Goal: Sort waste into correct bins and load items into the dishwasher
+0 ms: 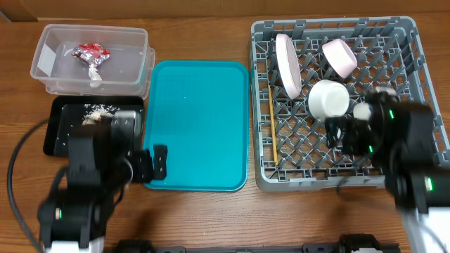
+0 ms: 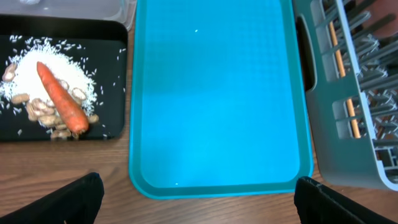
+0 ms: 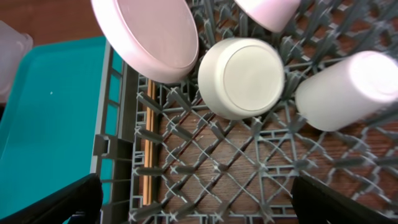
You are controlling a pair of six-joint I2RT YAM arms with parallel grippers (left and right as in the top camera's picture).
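Observation:
The clear tub (image 1: 49,74) holds the red-and-silver wrapper (image 1: 91,53) and the white tissue (image 1: 94,77). The black tray (image 2: 112,81) holds the orange carrot (image 2: 61,98), peanut shells (image 2: 40,111) and rice (image 2: 74,78). The grey rack (image 1: 401,31) holds the plate (image 1: 287,65), two bowls (image 1: 339,55) (image 1: 329,98), the cup (image 1: 363,111) and the chopsticks (image 1: 272,126). My left gripper (image 1: 155,163) is open and empty over the teal tray's near left corner. My right gripper (image 1: 339,132) is open and empty above the rack floor, just in front of the bowl (image 3: 244,78) and cup (image 3: 345,90).
The teal tray (image 1: 200,126) lies between the black tray and the rack, with nothing on it. My left arm hides part of the black tray in the overhead view. Upright pegs (image 3: 217,134) stand across the rack floor under my right gripper.

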